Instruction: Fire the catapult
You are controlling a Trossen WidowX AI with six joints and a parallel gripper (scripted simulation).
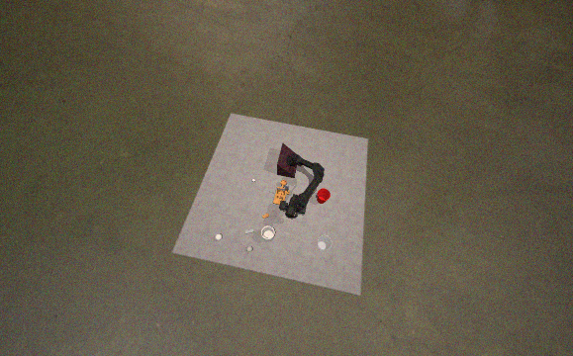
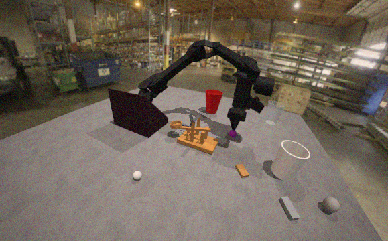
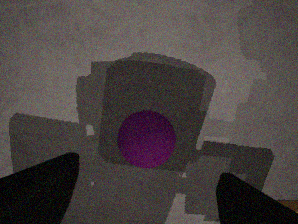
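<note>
Gripper [image 1: 284, 206] [image 2: 233, 128] [image 3: 149, 173]: fingers part-spread, nothing pinched; pointing down over purple ball [image 2: 232, 133] [image 3: 147, 139], ext. view right of centre. Wrist view: ball mid-frame, a bit below centre, between the two dark fingertips but apart from both, they sit lower L and lower R. Ball is in arm's shadow

Catapult [image 1: 282, 194] [image 2: 198, 142], orange: ext. view centre, L of ball, on grey table top [image 1: 217, 198] [image 2: 80, 187]; its cup [image 2: 175, 124] at upper L end of throwing arm, no ball seen in it. Ball not loaded

White mug [image 1: 268, 232] [image 2: 289, 162]: upright, ext. view right side, well apart from catapult; top view just below centre. Orange block [image 1: 265, 216] [image 2: 242, 171] lies flat betw. catapult & mug

Other items: red cup [image 1: 323, 196] [image 2: 213, 102] upright, behind catapult in ext. view; clear cup [image 1: 324, 242] [image 2: 274, 114] upper R of ext. view; dark red panel [image 1: 286, 163] [image 2: 137, 115] by arm's base end, upper L of ext. view; white ball [image 2: 137, 175] lower L; grey bar [image 1: 249, 231] [image 2: 289, 208] & grey ball [image 1: 249, 248] [image 2: 331, 204] lower R, near each other, apart
</note>
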